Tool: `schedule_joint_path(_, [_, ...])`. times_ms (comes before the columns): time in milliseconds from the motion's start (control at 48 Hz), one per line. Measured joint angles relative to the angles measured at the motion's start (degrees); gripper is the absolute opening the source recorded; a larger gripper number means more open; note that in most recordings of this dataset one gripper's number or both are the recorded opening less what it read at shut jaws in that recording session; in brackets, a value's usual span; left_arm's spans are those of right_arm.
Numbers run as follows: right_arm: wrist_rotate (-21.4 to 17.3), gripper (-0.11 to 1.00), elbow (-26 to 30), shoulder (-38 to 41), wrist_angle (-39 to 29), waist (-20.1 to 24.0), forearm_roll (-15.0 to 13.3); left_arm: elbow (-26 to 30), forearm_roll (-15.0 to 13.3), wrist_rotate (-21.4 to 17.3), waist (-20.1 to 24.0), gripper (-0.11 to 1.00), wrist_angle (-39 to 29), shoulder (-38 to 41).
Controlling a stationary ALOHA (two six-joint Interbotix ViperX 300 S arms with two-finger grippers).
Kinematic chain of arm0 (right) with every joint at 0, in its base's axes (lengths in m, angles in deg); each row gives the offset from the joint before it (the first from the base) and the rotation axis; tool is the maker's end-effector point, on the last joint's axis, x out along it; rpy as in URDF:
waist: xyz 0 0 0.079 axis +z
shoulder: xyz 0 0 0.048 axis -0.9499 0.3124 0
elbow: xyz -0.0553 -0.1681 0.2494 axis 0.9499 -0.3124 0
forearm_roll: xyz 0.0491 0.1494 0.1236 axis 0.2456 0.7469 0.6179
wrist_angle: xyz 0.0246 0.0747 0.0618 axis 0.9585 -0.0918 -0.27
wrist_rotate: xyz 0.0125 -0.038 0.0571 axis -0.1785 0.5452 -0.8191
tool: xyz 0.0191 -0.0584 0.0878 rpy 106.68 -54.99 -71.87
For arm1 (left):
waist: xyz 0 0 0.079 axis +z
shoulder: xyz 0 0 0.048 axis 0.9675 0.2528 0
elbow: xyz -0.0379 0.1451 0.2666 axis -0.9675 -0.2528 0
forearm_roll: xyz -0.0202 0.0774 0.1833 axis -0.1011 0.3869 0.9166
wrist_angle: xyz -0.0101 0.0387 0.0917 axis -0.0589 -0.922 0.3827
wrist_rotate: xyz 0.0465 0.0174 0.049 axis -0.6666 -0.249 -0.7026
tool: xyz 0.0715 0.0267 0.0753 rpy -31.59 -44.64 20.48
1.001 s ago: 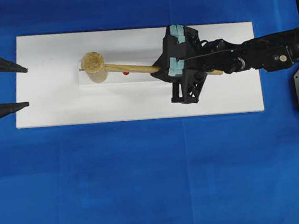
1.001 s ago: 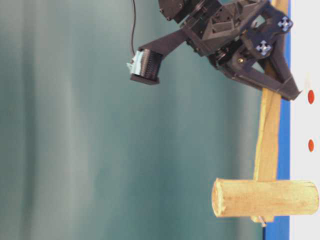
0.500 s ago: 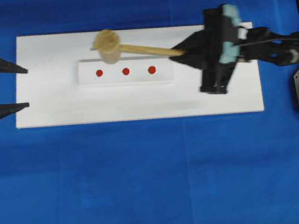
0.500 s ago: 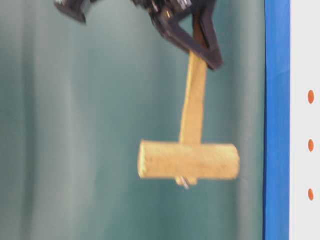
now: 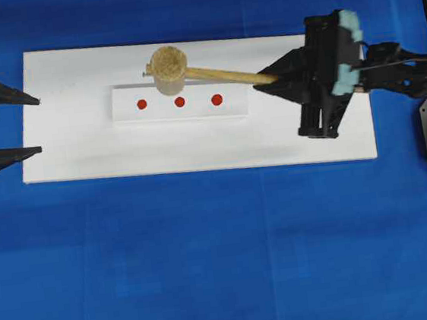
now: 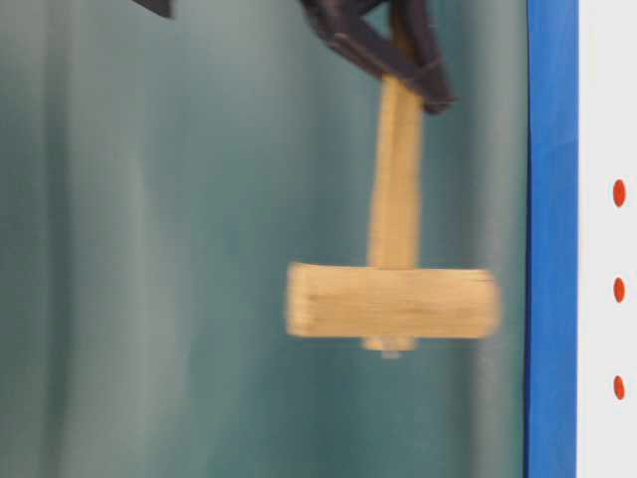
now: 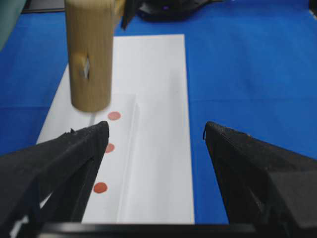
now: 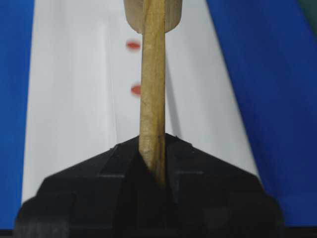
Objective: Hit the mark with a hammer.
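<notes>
Presently, the hammer (image 5: 170,64) is held raised above the white board (image 5: 83,151), which lies flat on the blue worktop (image 5: 209,260). The jaws of the right gripper (image 5: 274,79) are clamped together on the middle of the flat wooden handle, as is confirmed by the right wrist view, where the handle (image 8: 152,89) is seen pinched edge-on between the two black fingers (image 8: 114,163). In the table-level view the hammer (image 6: 393,299) is seen clear of the board, with its cylindrical head well apart from the white surface and slightly blurred. From overhead, the head is located over the far edge of the raised white strip (image 5: 234,106), just beyond the middle one of three red dots (image 5: 180,101); the handle runs from it toward the right of the view and is slightly angled. The three dots are arranged in a single row along the strip and are all uncovered. The left gripper (image 5: 38,123) is positioned at the left end of the board, its jaws set wide apart with nothing between them. In the left wrist view the two black fingers (image 7: 64,163) are seen spread on either side of the strip, and the hammer head (image 7: 89,54) is seen suspended above the dots.
</notes>
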Motion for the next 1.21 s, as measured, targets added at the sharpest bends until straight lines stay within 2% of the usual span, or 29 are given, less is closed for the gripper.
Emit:
schedule_joint_path(167, [-0.26,0.02,-0.53,9.23,-0.7,-0.09,3.69,0.0,0.0,-0.09,0.0,0.75,0.0,0.0])
schedule_joint_path(396, [0.09,0.02,-0.53,9.93,-0.35,-0.18,4.22,0.0,0.09,0.0,0.0,0.75,0.09,0.09])
schedule_joint_path(646, [0.88,0.02,-2.11,2.11,1.23,-0.09,4.22,0.0,0.0,0.0,0.0,0.75,0.0,0.09])
schedule_joint_path(1001, [0.88,0.02,-9.32,-18.46,-0.26,0.62,3.78,0.0,0.0,0.0,0.0,0.75,0.0,0.09])
schedule_joint_path(1209, [0.88,0.02,-10.37,-20.13,-0.62,0.53,3.78,0.09,0.0,0.0,0.0,0.75,0.0,0.09])
